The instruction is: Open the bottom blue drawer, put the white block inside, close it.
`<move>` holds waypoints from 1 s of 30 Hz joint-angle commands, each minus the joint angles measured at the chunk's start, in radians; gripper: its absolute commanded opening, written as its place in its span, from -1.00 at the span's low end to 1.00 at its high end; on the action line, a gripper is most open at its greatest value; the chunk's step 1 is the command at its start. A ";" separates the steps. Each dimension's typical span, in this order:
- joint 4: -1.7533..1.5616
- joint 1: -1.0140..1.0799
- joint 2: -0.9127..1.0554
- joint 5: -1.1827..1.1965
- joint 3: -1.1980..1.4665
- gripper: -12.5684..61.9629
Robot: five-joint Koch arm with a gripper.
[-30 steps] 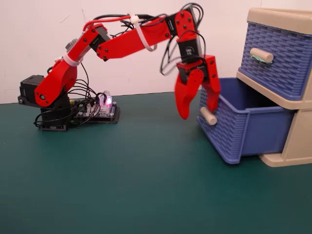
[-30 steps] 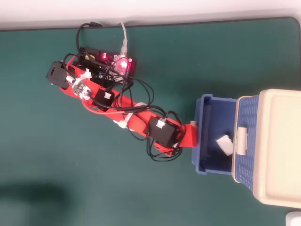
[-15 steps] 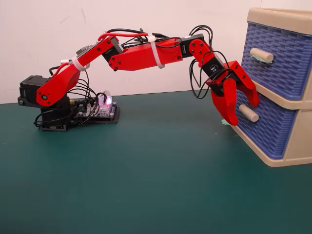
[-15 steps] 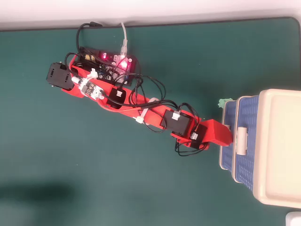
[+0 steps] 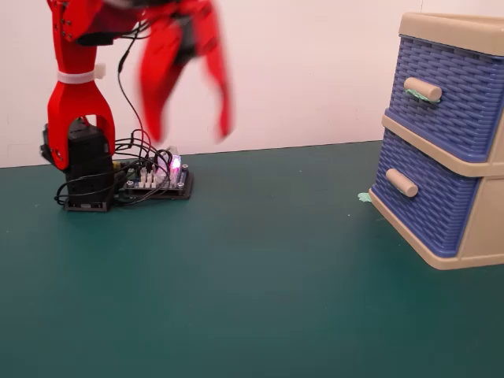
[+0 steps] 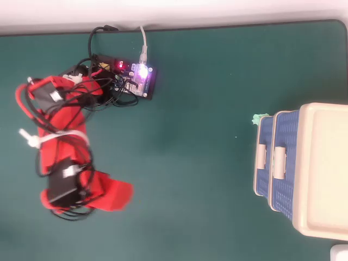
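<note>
The beige-framed chest [image 5: 480,228] stands at the right of the fixed view. Its bottom blue drawer [image 5: 425,201] with the plain beige peg handle [image 5: 402,183] looks pushed in; it also shows in the overhead view [image 6: 264,179]. The top blue drawer [image 5: 457,94] has a green-smeared handle [image 5: 423,89]. My red gripper [image 5: 189,126] hangs high in the air at the left, motion-blurred, jaws spread and empty, far from the chest. In the overhead view the gripper [image 6: 111,196] is at the lower left. The white block is not in view.
The arm's base and a lit circuit board [image 5: 157,179] with tangled wires sit at the back left. A small green scrap [image 5: 365,197] lies beside the chest. A white thing [image 6: 340,253] is cut off at the overhead view's corner. Green mat [image 5: 252,299] lies between arm and chest.
</note>
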 commanded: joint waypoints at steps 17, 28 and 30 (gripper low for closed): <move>-0.453 0.436 0.828 -0.658 1.551 0.25; -0.298 0.479 0.827 -0.727 1.628 0.26; -0.298 0.480 0.828 -0.727 1.628 0.26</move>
